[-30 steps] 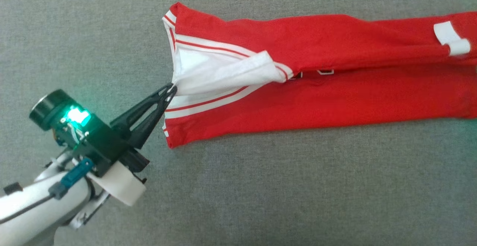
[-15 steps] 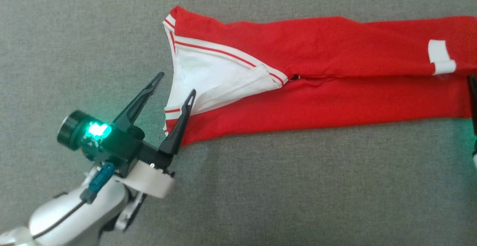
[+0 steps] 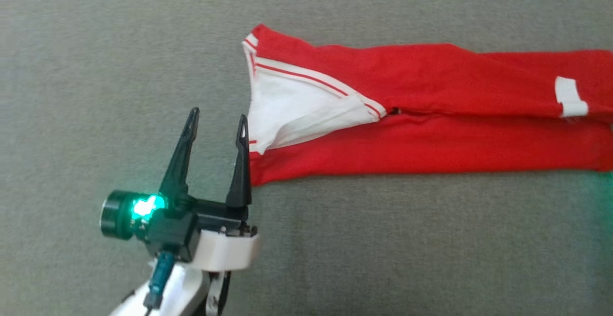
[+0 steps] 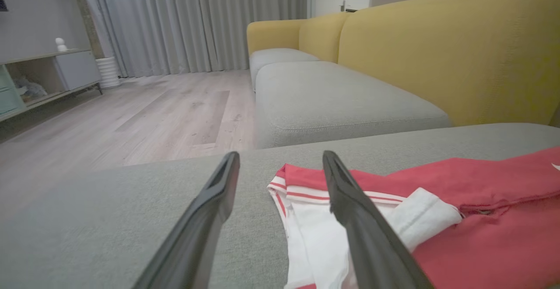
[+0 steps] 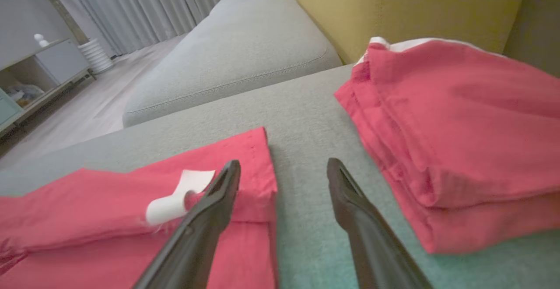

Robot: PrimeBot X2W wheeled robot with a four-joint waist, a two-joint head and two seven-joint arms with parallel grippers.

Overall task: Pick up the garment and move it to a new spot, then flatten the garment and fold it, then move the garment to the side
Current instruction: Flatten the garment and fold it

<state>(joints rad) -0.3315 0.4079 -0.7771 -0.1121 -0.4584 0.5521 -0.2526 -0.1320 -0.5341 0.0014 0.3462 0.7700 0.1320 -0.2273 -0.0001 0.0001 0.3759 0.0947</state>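
Note:
The garment (image 3: pixel 431 115) is red with a white, red-striped collar end and lies as a long folded strip across the grey cushion. Its collar end (image 4: pixel 315 219) points left, and a white tag (image 3: pixel 570 96) marks its right end. My left gripper (image 3: pixel 218 119) stands open just left of the collar end, and nothing sits between its fingers. In the left wrist view the right finger (image 4: pixel 363 227) crosses in front of the white collar. My right gripper (image 5: pixel 284 166) is open at the garment's tagged end (image 5: pixel 175 201), above the hem and bare cushion.
A stack of folded red cloth (image 5: pixel 459 140) lies on the cushion just right of my right gripper. A yellow sofa back (image 4: pixel 437 48) rises behind the grey seat cushion (image 3: pixel 335 249). Wooden floor (image 4: pixel 131 114) and curtains lie beyond the cushion's left edge.
My left gripper let go of the white collar, opened wide and rose a little. The collar end dropped flat onto the cushion. The head view has shifted.

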